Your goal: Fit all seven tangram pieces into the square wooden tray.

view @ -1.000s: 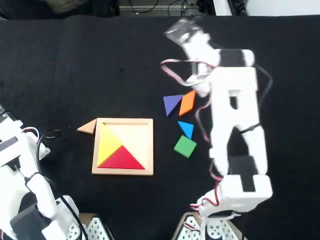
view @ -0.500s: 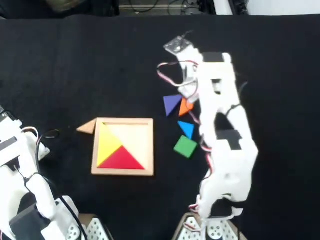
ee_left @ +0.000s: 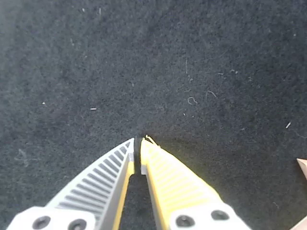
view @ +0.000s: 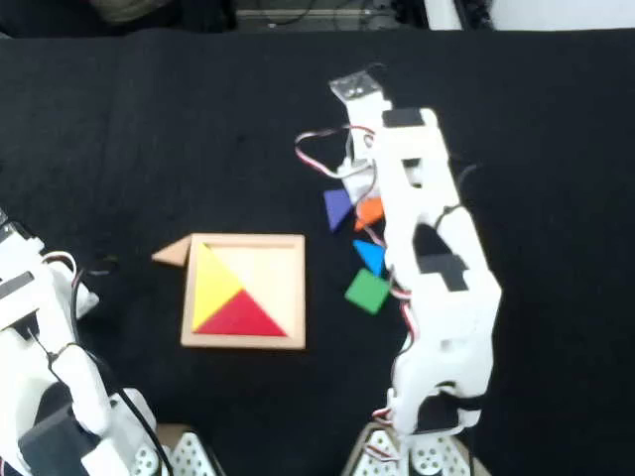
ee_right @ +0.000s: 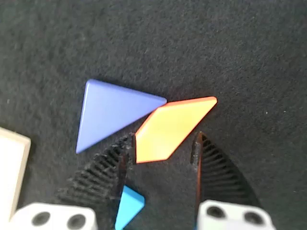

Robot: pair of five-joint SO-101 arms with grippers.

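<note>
Swinging in over the loose pieces (view: 368, 291), your right arm (view: 432, 258) now straddles the orange parallelogram (ee_right: 172, 127) with open jaws, ready to grip; your left jaws sit closed.

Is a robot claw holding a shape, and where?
Nothing is held. The right gripper straddles the orange piece, open; the left gripper is shut on nothing.

**Black table, cluttered strip beyond**

A black-clothed table (view: 149, 119) spreads on every side of the right pincer (ee_right: 163, 138), its nap flecked with pale lint (ee_left: 192, 100). Ahead of the pincer, past the table's far edge, dark cables (view: 298, 12) lie in a narrow strip. Ahead and to its right is a white surface (view: 566, 12).
</note>
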